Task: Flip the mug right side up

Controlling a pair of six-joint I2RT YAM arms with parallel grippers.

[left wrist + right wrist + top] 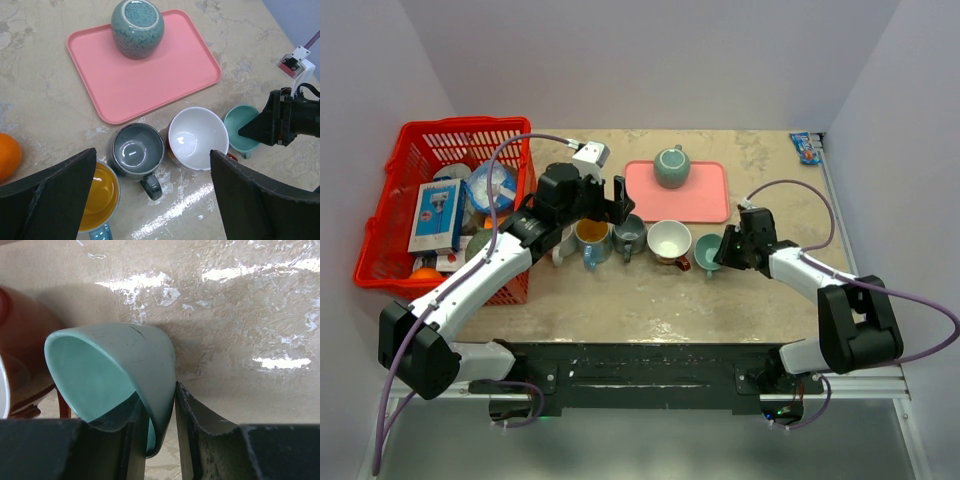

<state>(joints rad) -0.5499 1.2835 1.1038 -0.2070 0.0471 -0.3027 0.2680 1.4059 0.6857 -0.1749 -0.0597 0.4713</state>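
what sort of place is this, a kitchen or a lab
Probably a robot lab test cell, not a kitchen: bare pale walls box in the table, with staged props, a row of mugs, pink tray, red basket.

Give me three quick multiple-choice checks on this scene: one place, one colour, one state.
1. Where is the upside-down mug? A on the pink tray; B in the cup row; C lifted by an arm.
2. Inside colour of the red mug beside the teal cup? A yellow; B white; C black.
3. The right jaws are: A open over the tray; B shut on nothing; C shut on the teal cup's wall.
Key: 1A, it rests base-up on the tray; 2B, its bowl shows white; 3C, the wall sits pinched between them.
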